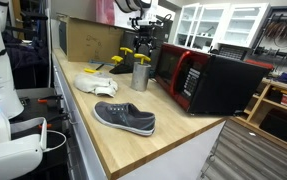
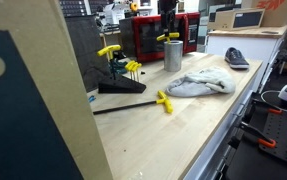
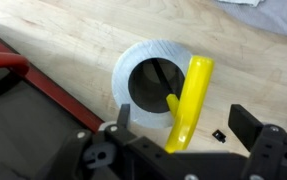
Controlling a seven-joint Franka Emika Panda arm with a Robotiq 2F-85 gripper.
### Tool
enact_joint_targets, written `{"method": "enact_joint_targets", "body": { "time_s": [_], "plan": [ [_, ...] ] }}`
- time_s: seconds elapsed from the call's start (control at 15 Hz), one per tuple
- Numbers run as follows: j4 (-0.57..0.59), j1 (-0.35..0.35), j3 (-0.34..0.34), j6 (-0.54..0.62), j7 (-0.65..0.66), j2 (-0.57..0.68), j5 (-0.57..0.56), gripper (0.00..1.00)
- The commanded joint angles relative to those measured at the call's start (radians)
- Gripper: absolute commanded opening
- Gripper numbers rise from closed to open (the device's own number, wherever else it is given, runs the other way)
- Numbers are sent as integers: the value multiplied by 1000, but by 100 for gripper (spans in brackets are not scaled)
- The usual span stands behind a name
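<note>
while the gripper (image 3: 183,118) hangs released over the cup (image 3: 131,62) at frame centre, we judge the yellow tool (image 3: 191,92) light, rigid, slick; grasp its handle.

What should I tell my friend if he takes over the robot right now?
Gripper: open, holding nothing, hanging right above the metal cup.
Yellow-handled tool: stands in the cup, handle leaning on the rim, between the fingers but not pinched.
Done: one tool is in the cup.
Left: a loose yellow tool lies on the counter beside the grey cloth, outside the cup.
The shoe lies farther along the counter, untouched.
</note>
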Motion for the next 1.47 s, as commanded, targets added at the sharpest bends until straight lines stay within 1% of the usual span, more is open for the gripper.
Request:
{"method": "enact_joint_targets", "body": {
  "time_s": [0.0, 0.33, 0.4, 0.47, 0.6, 0.67, 0.73, 0.8, 0.87, 0.93, 1.0, 1.07, 1.13, 1.2, 1.27, 1.33, 1.4],
  "plan": [
    [32, 6, -1, 39, 118, 38, 7, 100],
    [50, 6, -1, 60, 181, 75, 11, 100],
    [54, 6, -2, 57, 185, 80, 9, 75],
    [57, 6, -2, 51, 189, 83, 10, 74],
    [64, 6, -2, 25, 188, 83, 12, 58],
    [66, 6, -2, 9, 182, 80, 11, 52],
    [62, 6, -1, -3, 175, 72, 7, 87],
    [62, 6, -1, -18, 169, 66, 5, 88],
    [61, 6, -1, -32, 164, 60, 3, 90],
    [58, 5, 0, -43, 158, 54, 4, 96],
    [60, 6, 0, -57, 157, 52, 0, 99],
    [61, 6, 1, -68, 151, 51, 1, 100],
    [63, 6, 2, -72, 151, 52, 0, 68],
    [64, 7, 2, -82, 152, 54, 1, 72],
    [66, 8, 1, -88, 157, 58, 0, 71],
    [67, 8, 2, -93, 157, 61, 2, 65],
    [66, 7, 2, -96, 155, 63, 5, 56]
  ]
}}
